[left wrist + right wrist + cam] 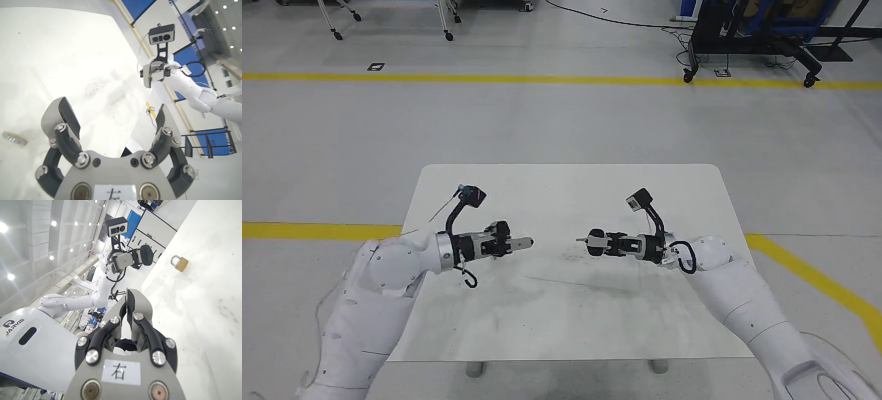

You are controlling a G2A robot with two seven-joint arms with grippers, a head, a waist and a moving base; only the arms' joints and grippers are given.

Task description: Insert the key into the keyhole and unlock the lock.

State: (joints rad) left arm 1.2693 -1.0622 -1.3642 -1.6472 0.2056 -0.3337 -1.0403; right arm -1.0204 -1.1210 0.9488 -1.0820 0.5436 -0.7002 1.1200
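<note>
Fingers of right gripper (127, 294) pressed together, pads meeting; cannot tell if anything is pinched between them. Fingers of left gripper (113, 104) spread wide, holding nothing. Both hover above white table (572, 190), tips facing each other, near but apart. Brass padlock (179, 263), silver shackle, lies on table near its edge, well apart from right gripper.
</note>
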